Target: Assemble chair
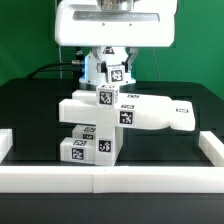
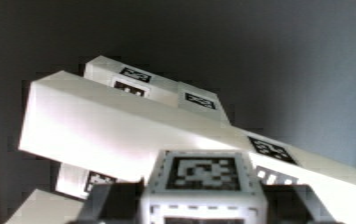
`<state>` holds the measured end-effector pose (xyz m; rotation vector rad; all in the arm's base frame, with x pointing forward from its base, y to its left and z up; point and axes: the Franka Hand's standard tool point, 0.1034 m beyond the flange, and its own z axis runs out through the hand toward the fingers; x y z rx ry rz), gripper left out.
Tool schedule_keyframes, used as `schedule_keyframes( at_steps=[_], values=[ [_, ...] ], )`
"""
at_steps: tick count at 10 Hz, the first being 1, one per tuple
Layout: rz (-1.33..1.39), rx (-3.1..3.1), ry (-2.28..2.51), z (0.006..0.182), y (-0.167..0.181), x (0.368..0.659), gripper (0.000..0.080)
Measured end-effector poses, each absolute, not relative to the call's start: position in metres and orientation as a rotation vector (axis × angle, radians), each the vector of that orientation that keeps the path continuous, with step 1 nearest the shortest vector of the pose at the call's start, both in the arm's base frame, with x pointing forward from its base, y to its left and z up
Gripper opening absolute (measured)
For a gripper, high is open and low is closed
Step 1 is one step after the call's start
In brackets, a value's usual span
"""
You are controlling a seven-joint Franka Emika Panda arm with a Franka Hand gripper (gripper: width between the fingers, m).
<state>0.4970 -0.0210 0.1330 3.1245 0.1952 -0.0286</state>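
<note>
The partly joined chair (image 1: 140, 112) stands in the middle of the black table: a flat white slab with tagged bars and a tagged block (image 1: 85, 150) at its front. In the wrist view the slab (image 2: 130, 125) and a long bar with several tags (image 2: 193, 98) fill the picture just beyond the fingers. My gripper (image 1: 110, 82) hangs right over the rear of the chair. In the wrist view it (image 2: 201, 198) is shut on a small white tagged piece (image 2: 201, 172), which sits between the dark fingers (image 2: 107, 205). That piece's lower end is hidden.
A long low white border rail (image 1: 110, 181) runs along the table's front and up both sides (image 1: 212, 147). The white robot arm housing (image 1: 110, 22) is above the chair. A green wall stands behind.
</note>
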Motion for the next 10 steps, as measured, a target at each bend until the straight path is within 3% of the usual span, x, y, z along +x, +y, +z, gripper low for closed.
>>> schedule_keyframes(
  at_steps=[10],
  values=[
    [-0.042,3.105,0.215,0.122,-0.019,0.496,0.0290]
  ],
)
